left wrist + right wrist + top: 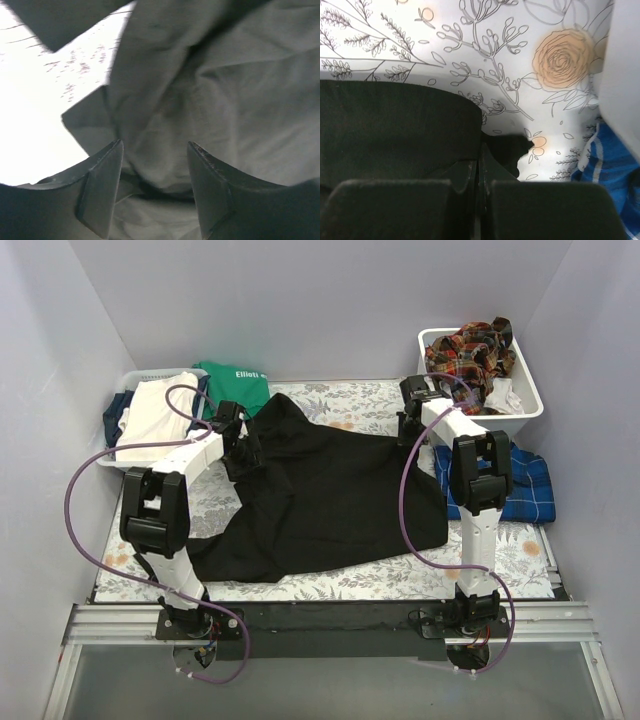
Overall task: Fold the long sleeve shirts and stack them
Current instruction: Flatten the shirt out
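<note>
A large black long sleeve shirt (330, 490) lies spread over the middle of the floral table. My left gripper (245, 455) is down at its left side. In the left wrist view the left gripper (155, 145) is open, its fingers apart with a bunched fold of the black shirt (225, 90) between them. My right gripper (410, 425) is at the shirt's far right corner. The right gripper (480, 147) is shut, pinching the black shirt's edge (395, 125). A blue plaid shirt (525, 490) lies folded at the right. Red-orange plaid shirts (480, 350) fill the white basket.
The white basket (530, 405) stands at the back right, and its wall (625, 75) is close to my right gripper. A second basket (125, 380) at the back left holds white cloth (155, 415). A green top (235, 385) lies beside it.
</note>
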Controlling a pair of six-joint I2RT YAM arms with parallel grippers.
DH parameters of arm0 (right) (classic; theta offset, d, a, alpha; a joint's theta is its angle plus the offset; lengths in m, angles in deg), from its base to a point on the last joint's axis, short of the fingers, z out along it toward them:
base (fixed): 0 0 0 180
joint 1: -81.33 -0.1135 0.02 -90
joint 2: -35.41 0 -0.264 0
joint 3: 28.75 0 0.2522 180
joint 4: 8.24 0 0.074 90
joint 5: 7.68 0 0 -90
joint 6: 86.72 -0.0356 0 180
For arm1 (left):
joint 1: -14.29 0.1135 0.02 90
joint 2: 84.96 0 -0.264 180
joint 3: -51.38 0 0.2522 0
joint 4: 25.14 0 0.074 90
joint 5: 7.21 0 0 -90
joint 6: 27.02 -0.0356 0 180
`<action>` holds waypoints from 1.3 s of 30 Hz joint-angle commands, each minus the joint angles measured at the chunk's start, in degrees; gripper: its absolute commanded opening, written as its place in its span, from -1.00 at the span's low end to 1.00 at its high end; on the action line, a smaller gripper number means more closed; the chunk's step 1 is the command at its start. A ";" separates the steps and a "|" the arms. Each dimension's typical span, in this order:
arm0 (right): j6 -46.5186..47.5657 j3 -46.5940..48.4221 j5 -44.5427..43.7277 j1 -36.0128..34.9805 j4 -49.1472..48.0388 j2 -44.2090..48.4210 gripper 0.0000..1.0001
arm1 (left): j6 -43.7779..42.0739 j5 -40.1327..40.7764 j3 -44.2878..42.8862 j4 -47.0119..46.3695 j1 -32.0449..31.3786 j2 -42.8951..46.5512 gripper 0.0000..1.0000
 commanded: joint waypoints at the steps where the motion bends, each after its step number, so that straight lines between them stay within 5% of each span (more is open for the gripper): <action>1: -0.40 -0.72 2.60 -0.12 0.14 3.10 -0.97 | 2.04 -5.44 0.91 -3.87 -0.29 -1.05 0.03; 10: 1.27 0.24 4.97 -0.30 -1.53 3.28 -0.97 | 0.82 9.82 -4.09 1.38 0.93 -11.59 -0.06; 14: 1.97 4.89 5.41 -0.56 -1.71 0.30 -0.97 | 0.20 14.40 -3.66 1.75 6.36 -13.27 -0.10; 25: 2.94 25.29 7.34 -0.48 -4.07 -9.55 -0.97 | 0.12 16.45 -15.33 2.45 14.12 -19.33 -0.05; 31: 2.15 25.47 9.90 -0.39 -7.77 -5.79 -0.01 | -1.81 12.59 -21.14 0.44 14.12 -18.04 0.14; 39: 2.68 17.76 7.44 -0.39 -7.68 6.25 0.22 | -4.37 -2.88 -30.37 -5.19 14.03 -15.74 0.32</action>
